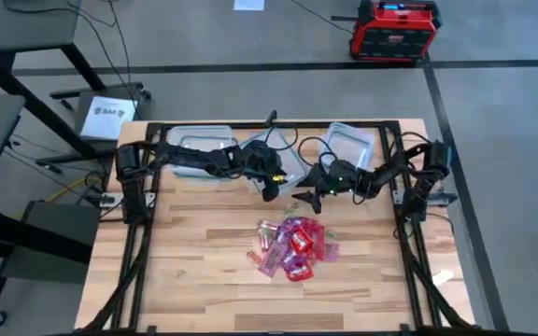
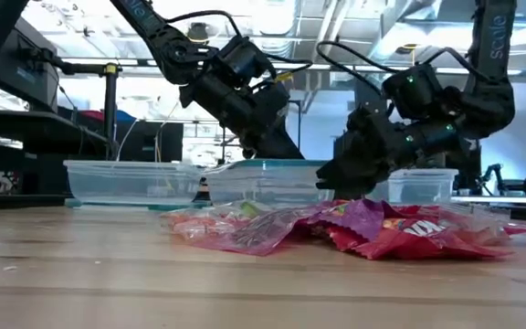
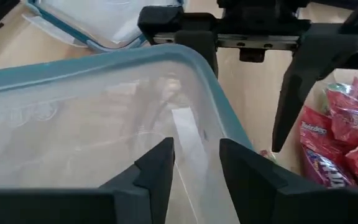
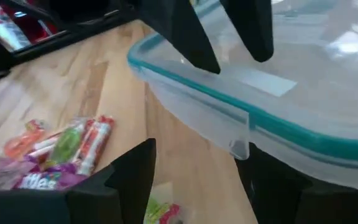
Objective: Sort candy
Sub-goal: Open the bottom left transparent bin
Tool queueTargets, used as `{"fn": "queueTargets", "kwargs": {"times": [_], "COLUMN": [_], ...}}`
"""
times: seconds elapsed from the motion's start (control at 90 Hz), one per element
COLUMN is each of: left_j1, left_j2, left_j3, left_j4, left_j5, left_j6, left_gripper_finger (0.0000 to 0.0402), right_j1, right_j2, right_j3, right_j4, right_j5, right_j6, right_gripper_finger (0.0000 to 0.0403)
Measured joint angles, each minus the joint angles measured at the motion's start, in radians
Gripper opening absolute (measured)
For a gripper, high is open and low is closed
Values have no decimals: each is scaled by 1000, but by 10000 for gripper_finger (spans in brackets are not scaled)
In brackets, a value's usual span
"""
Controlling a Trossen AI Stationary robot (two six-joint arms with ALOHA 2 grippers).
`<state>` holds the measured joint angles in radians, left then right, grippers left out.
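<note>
Two hands hang by the middle box [image 1: 283, 159]. My left hand [image 3: 194, 165] is spread over its rim; my right hand [image 4: 197, 180] is spread too, holding nothing. The candy [image 1: 292, 245] sits heaped on the worktop [image 1: 194, 271]. I think a bump could tip the box.

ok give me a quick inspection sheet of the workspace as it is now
surface: wooden table, bare at the front
job's things: candy heaped at mid-table, none seen in a box
clutter: three clear containers along the back edge
grippers: left gripper open over the middle container's rim; right gripper open, empty, beside that container
cables: black leads looped over the arms
surroundings: red case on the floor, grey desk at left
</note>
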<state>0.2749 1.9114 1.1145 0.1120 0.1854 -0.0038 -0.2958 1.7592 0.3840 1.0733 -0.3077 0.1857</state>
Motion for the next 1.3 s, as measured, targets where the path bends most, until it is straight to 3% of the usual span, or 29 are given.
{"fn": "queueTargets", "kwargs": {"times": [0.2,0.256,0.322,0.456,0.722,0.833,0.989,1.111,1.211,1.3], "left_j1": [-1,-2,-2,-4,-12,-24,-54,-88,-113,-134], "left_j2": [0,3,4,4,-72,-136,-219,-242,-233,-220], "left_j3": [0,-1,2,2,19,68,135,137,133,87], "left_j4": [-8,7,-14,-8,-73,-144,-267,-424,-559,-555], "left_j5": [7,2,-1,-8,-32,-63,-105,-171,-258,-337], "left_j6": [-1,-2,-7,-8,-11,-13,-32,-79,-137,-204], "left_gripper_finger": [123,123,123,123,123,123,123,123,123,123], "right_j1": [19,39,55,79,75,71,63,23,-19,-45], "right_j2": [0,-4,-26,-10,-165,-273,-376,-323,-248,-162], "right_j3": [0,7,19,8,20,65,254,419,523,582], "right_j4": [8,205,268,207,88,-135,-624,-945,-1048,-1112], "right_j5": [-90,-130,-160,-165,-160,-91,152,203,204,203], "right_j6": [-4,-28,-25,-52,-112,-213,-423,-480,-480,-483], "right_gripper_finger": [181,178,177,177,177,177,177,177,177,177]}}
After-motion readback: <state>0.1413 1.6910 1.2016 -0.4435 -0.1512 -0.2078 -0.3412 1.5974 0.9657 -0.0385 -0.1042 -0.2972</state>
